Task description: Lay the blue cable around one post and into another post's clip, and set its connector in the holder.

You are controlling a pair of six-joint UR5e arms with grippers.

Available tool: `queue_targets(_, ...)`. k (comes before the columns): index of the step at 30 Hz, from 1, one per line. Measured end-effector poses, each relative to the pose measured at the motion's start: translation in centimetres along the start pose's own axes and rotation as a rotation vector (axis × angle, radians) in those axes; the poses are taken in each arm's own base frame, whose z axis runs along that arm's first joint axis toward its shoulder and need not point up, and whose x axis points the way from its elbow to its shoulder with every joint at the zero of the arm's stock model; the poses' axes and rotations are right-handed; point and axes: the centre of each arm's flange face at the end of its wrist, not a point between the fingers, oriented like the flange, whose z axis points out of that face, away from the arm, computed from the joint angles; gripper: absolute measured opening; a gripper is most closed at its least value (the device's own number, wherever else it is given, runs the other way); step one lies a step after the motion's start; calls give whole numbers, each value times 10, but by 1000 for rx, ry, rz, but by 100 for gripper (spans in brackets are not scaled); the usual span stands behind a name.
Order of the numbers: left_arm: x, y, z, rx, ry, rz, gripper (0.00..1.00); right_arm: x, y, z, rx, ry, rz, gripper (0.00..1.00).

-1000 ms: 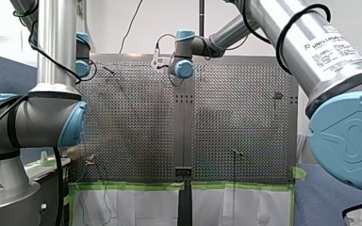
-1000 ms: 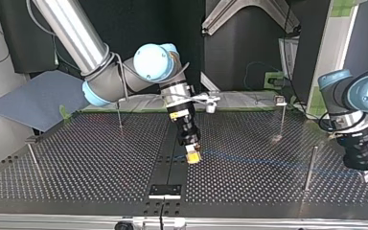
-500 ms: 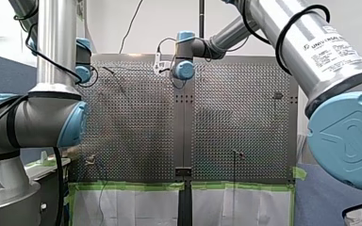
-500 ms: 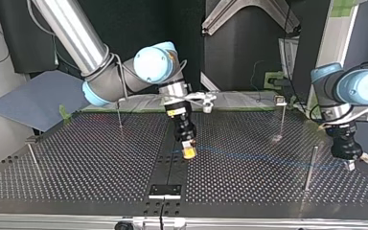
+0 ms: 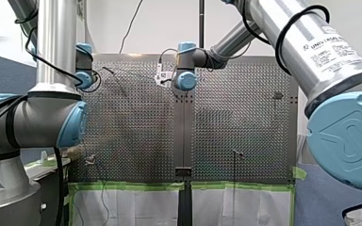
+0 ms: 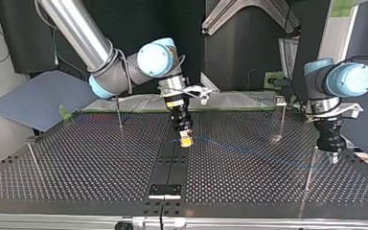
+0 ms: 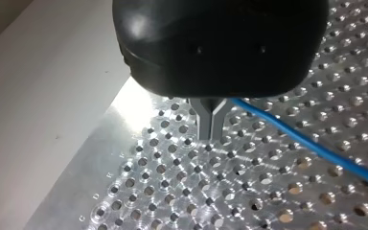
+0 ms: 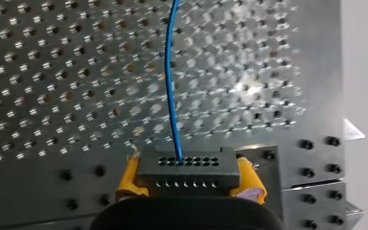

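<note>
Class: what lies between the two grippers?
The blue cable, stretched over the perforated table from the connector in my right gripper to my left gripper; the top view shows it.

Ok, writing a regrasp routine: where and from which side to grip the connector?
By the two short ends of the connector, coming from behind, opposite the face the blue cable leaves. It is a wide flat block, so jaws sit square on those ends, as my right gripper holds it now.

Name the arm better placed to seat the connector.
Right: the right gripper is shut on the connector, over the centre strip leading to the holder. The left gripper pinches the blue cable far off.
</note>
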Motion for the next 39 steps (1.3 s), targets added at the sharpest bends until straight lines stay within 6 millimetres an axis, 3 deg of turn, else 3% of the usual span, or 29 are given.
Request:
queue_targets(3, 6, 3, -5, -9, -5, -5, 0, -9, 3, -4, -4, -7, -1, 0)
queue_targets(4, 7, 4, -7, -11, -6, -6, 8, -11, 4, -5, -5, -8, -1, 0)
queue_targets(5, 10, 5, -9, -13, -5, -7, 8, -15, 5, -6, -6, -9, -1, 0)
queue_targets(6, 13, 7, -12, -17, -3, -7, 14, -17, 6, -7, -7, -9, -1, 0)
queue_targets(7, 16, 9, -14, -19, 0, -6, 28, -20, 7, -8, -8, -10, 0, 0)
queue_targets(8, 20, 10, -16, -21, 5, -6, 28, -24, 9, -10, -10, -12, 0, 0)
queue_targets(10, 32, 15, -22, -26, 28, -5, 58, -30, 12, -12, -13, -14, 1, 0)
queue_targets(11, 39, 17, -25, -28, 43, -4, 58, -34, 14, -13, -16, -18, 0, 0)
queue_targets(12, 47, 20, -29, -29, 65, -1, 75, -37, 16, -15, -19, -21, -1, 0)
queue_targets(13, 54, 21, -33, -29, 83, 1, 100, -40, 17, -16, -22, -25, -2, 0)
queue_targets(18, 88, 28, -48, -31, 172, 15, 100, -55, 29, -24, -52, -47, -8, 0)
queue_targets(24, 106, 39, -49, -66, 192, -9, 100, -71, 46, -33, -98, -60, -13, 0)
queue_targets(39, 84, 34, -15, -57, 106, -73, 100, -119, 98, -68, -241, -140, -35, 0)
